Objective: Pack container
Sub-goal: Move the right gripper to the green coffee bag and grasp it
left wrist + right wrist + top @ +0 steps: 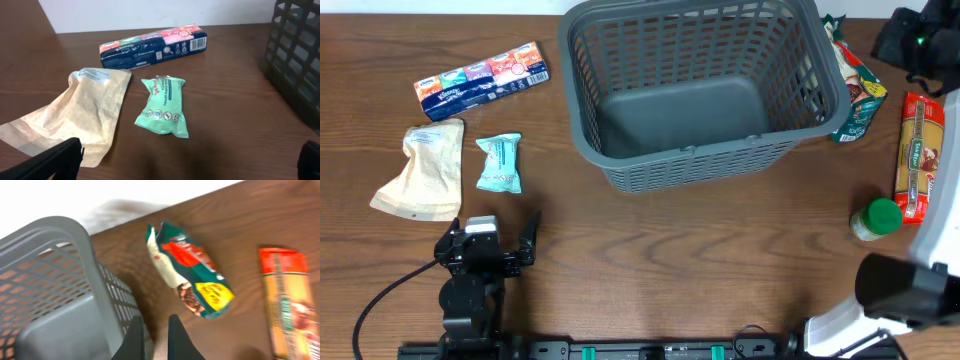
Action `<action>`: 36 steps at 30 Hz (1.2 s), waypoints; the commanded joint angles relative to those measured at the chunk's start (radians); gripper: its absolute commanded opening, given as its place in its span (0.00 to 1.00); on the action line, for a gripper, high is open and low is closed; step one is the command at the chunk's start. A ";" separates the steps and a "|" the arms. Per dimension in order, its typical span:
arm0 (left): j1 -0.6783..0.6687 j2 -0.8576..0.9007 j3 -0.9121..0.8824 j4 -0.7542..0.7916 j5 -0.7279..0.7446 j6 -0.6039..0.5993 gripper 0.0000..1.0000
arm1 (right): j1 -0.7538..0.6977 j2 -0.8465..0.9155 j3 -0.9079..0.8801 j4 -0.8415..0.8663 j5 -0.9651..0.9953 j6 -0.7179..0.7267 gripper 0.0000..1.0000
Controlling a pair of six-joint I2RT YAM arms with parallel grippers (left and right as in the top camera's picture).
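Basket (670,172) stands upright on the far middle of the counter (720,270), its dark grey lattice walls and thick rim open to the overhead camera and its solid bottom in full view.

On the robot's left lie three packets, each apart from the others. A long tissue pack (482,80) lies farthest back, angled. A beige pouch (420,170) lies flat nearer the arm. A small green packet (500,163) lies just beside the pouch, between it and the basket but well apart from the basket.

The left end effector (185,165) hovers low over the counter in front of these packets. Its fingers are spread wide, with one dark fingertip at each bottom corner of the left wrist view, and it holds nothing. The green packet is straight ahead of it.

On the right, a green and red snack bag (855,95) lies against the basket's right wall. Whether it touches the wall is hard to tell. A pasta box (918,155) lies lengthwise further right. A green-lidded jar (877,220) stands near the pasta box's near end.

The right end effector (155,322) hangs above the right side of the counter. Its fingers are drawn close together with only a narrow slit between them, and nothing is gripped.
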 commanded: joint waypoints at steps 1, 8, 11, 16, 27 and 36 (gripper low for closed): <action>-0.004 -0.006 -0.022 -0.006 0.010 0.013 0.99 | -0.044 0.087 0.007 0.006 -0.274 -0.087 0.01; -0.004 -0.006 -0.022 -0.006 0.010 0.013 0.99 | -0.061 0.189 0.007 0.002 -0.473 -0.116 0.01; -0.004 -0.006 -0.022 -0.006 0.010 0.013 0.99 | -0.048 0.197 0.007 -0.010 -0.485 -0.118 0.01; -0.004 -0.006 -0.022 -0.006 0.010 0.013 0.99 | -0.028 0.198 0.007 -0.066 -0.496 -0.124 0.01; -0.004 -0.006 -0.022 -0.006 0.010 0.013 0.98 | 0.023 0.197 0.007 -0.182 -0.496 -0.171 0.01; -0.004 -0.006 -0.022 -0.006 0.010 0.013 0.99 | 0.055 0.196 0.007 -0.235 -0.443 -0.155 0.01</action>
